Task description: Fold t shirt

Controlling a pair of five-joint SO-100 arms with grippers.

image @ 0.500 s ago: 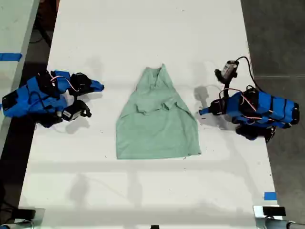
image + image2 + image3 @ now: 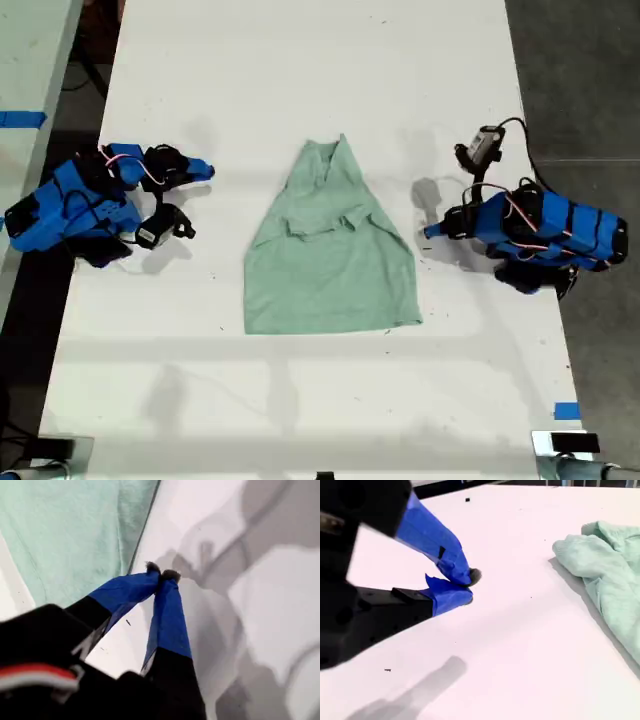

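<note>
T shirt (image 2: 330,250) lies untouched on table (image 2: 300,80); our grippers, jaws closed empty, barely shifted since before—folding not begun.

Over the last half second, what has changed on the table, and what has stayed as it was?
Little has changed. The arm at the exterior view's left shifted a touch up the picture. The arm at the exterior view's right barely moved. Nothing was taken hold of or let go. The t shirt lies flat on the table as before, untouched.
</note>
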